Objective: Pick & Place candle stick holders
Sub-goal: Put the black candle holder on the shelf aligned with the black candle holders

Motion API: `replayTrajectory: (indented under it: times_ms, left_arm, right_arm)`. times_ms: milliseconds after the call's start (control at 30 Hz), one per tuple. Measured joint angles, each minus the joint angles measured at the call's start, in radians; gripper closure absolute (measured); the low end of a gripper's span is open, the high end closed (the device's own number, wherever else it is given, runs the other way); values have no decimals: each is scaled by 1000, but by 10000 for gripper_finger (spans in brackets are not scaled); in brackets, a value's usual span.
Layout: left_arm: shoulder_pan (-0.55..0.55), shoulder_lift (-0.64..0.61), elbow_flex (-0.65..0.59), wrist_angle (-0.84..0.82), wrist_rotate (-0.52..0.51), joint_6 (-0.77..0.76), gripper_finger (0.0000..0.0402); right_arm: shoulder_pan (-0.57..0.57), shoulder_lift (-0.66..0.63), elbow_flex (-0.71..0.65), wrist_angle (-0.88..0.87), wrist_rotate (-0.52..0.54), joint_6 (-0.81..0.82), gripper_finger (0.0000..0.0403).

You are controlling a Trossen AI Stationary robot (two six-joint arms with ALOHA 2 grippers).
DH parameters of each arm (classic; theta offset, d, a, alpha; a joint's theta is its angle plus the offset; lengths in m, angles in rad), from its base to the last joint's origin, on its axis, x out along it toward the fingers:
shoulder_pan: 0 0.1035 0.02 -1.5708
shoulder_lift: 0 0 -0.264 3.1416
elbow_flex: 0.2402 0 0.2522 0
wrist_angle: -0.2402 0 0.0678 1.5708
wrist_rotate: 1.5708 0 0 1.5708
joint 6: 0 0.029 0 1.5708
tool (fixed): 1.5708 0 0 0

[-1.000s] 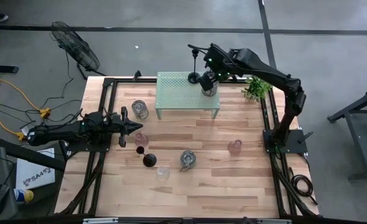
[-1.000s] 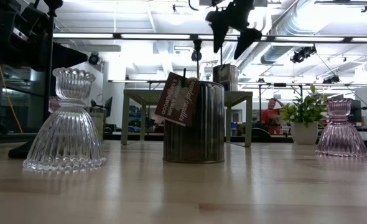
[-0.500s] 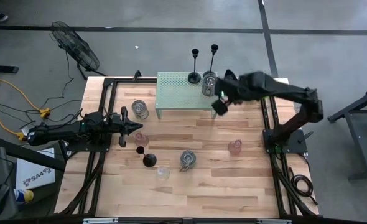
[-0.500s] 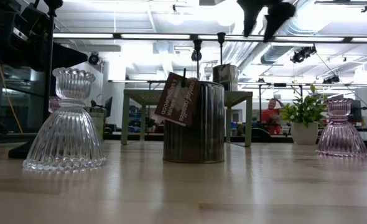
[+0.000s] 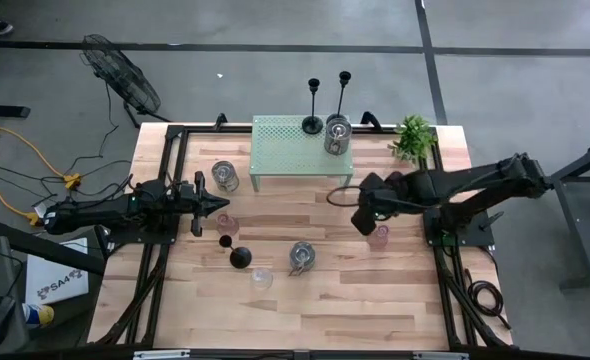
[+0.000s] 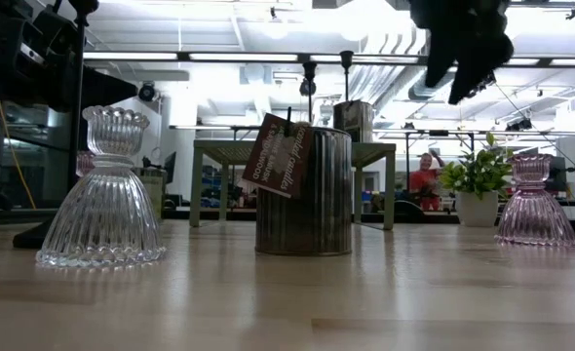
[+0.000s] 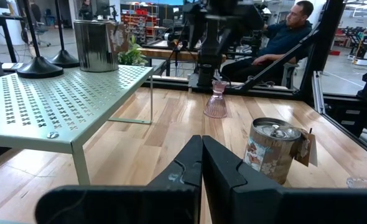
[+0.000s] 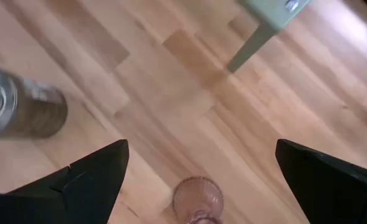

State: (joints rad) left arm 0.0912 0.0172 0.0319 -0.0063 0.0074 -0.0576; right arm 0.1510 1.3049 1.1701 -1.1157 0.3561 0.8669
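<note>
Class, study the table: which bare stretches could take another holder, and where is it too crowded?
Free: the wide front strip of table below the tagged tin, and the green shelf's left half. Crowded: the shelf's right end, with two black candlesticks and a silver jar; also around the pink holder, where the open right pincer hovers.

Right gripper (image 8: 199, 171) fingers spread wide over pink glass cup (image 8: 198, 198); silvery jar (image 8: 23, 112) off aside (blurred), shelf leg (image 8: 249, 45).
</note>
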Motion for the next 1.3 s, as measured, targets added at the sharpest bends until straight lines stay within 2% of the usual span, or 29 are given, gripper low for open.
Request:
replayTrajectory:
  times_ms: [167,500,700,900,1300]
  left_arm:
    - [0,0,0,0,0,0,402]
    - [0,0,0,0,0,0,402]
    - [0,0,0,0,0,0,402]
    - [0,0,0,0,0,0,402]
    - [0,0,0,0,0,0,402]
  right_arm:
    - [27,-32,-76,-13,1,-3,5]
    - [27,-32,-77,-12,23,-5,11]
    - [27,-32,-77,14,94,-3,11]
    - [34,-32,-79,40,100,1,11]
    - [116,-32,-141,109,228,74,11]
